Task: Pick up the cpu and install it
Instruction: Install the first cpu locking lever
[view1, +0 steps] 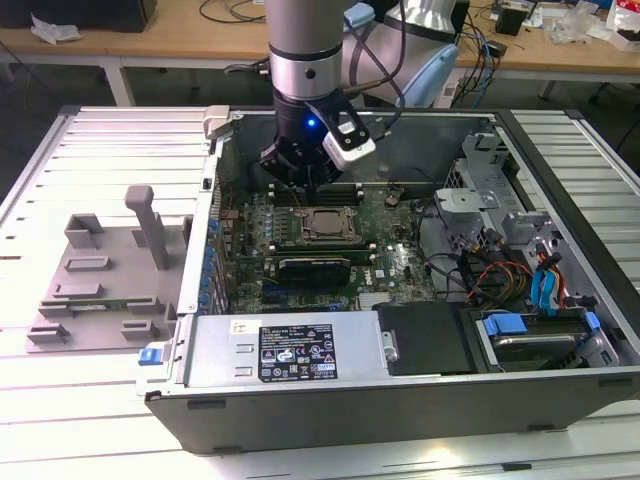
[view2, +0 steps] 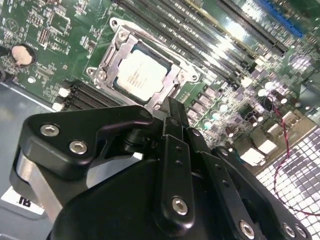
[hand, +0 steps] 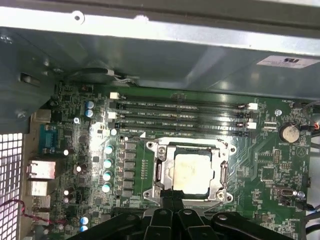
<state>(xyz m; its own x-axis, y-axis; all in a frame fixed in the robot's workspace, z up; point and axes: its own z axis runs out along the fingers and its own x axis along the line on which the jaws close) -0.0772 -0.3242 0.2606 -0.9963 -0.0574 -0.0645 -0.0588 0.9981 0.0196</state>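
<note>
The cpu (view1: 322, 225) (view2: 142, 75) (hand: 192, 172), a small square chip with a pale silvery top, lies flat inside the metal socket frame (hand: 159, 150) on the green motherboard. In the exterior view my gripper (view1: 308, 186) hangs just above the board, at the far edge of the socket. In both wrist views its black fingers meet at the gripper (view2: 172, 106) (hand: 173, 196) tip with nothing between them, close to the socket's edge and apart from the chip.
The open computer case (view1: 560, 385) surrounds the board with metal walls. Memory slots (hand: 180, 117) run beside the socket, and a long black card (view1: 315, 268) lies on its near side. A grey fixture (view1: 100, 280) stands at the exterior view's left, and cables (view1: 500, 275) at its right.
</note>
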